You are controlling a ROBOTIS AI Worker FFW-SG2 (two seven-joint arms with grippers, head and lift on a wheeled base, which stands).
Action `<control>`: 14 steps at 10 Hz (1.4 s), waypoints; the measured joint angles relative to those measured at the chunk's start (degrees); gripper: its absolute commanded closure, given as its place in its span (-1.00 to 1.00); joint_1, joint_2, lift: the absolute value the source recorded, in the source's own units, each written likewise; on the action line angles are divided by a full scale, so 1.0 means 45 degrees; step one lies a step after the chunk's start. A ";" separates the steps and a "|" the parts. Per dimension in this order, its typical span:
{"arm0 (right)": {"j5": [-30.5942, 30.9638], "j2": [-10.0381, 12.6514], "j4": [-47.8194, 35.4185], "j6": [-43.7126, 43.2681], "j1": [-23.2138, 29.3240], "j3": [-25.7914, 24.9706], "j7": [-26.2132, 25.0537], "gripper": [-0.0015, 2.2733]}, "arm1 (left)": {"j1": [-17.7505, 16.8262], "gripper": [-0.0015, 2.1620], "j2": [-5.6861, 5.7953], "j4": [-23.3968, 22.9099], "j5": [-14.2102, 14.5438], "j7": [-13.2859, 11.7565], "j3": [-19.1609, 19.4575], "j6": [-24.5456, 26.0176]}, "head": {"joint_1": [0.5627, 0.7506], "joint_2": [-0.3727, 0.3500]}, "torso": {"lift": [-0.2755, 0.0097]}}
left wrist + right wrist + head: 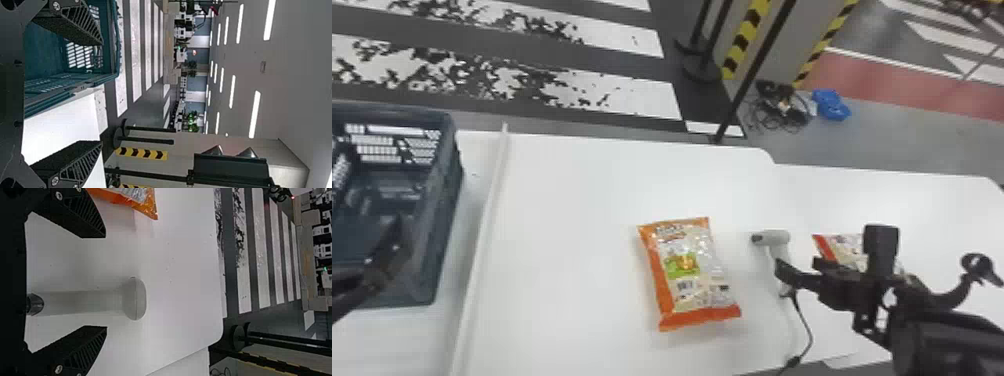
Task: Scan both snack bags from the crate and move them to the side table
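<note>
Three cameras, one counter (572,210)

From high up, the head view looks forward and down. The left wrist view looks far ahead past the crate (446,200); the right looks ahead, close over the scanner (778,238). The head view shares both.

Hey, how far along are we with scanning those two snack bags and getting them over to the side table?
About halfway, it seems. One snack bag already lies on the side table. Nothing is in hand: the left gripper and right gripper are open and empty. The orange-edged bag, beside the scanner, is left to move. Whether either was scanned, I can't tell.
</note>
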 measured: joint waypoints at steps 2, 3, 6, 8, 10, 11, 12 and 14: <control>0.0071 -0.0282 0.0739 0.0028 -0.0349 0.0171 0.0343 -0.91 | -0.0021 -0.90 0.0006 0.0172 0.0000 0.0000 -0.0031 -0.0048 | 0.41 -0.94 | 0.40; 0.0144 -0.0479 0.1176 0.0146 -0.0682 0.0366 0.0484 -0.91 | -0.0027 -0.90 0.0024 0.0248 0.0006 0.0000 -0.0038 -0.0096 | 0.41 -0.94 | 0.40; 0.0679 -0.0936 0.2318 0.0471 -0.1711 0.1158 0.0768 -0.74 | -0.0030 -0.90 0.0061 0.0288 0.0055 0.0000 -0.0020 -0.0224 | 0.41 -0.94 | 0.40; 0.1162 -0.1225 0.3063 0.0702 -0.2348 0.1698 0.0922 -0.30 | -0.0030 -0.90 0.0067 0.0313 0.0070 0.0000 -0.0018 -0.0234 | 0.41 -0.94 | 0.40; 0.1545 -0.1337 0.3543 0.0762 -0.2708 0.2056 0.0969 0.90 | -0.0035 -0.90 0.0078 0.0330 0.0078 0.0000 -0.0018 -0.0235 | 0.41 -0.94 | 0.40; 0.1655 -0.1337 0.3620 0.0943 -0.2793 0.2169 0.0723 0.91 | -0.0035 -0.90 0.0073 0.0337 0.0078 0.0000 -0.0018 -0.0235 | 0.41 -0.94 | 0.40; 0.1757 -0.1341 0.3696 0.1077 -0.2875 0.2226 0.0653 0.99 | -0.0038 -0.90 0.0063 0.0339 0.0078 -0.0001 -0.0019 -0.0235 | 0.41 -0.94 | 0.40; 0.1791 -0.1282 0.3392 0.1186 -0.2770 0.2128 0.0641 0.99 | -0.0040 -0.90 0.0031 0.0340 0.0078 -0.0001 -0.0004 -0.0235 | 0.41 -0.94 | 0.40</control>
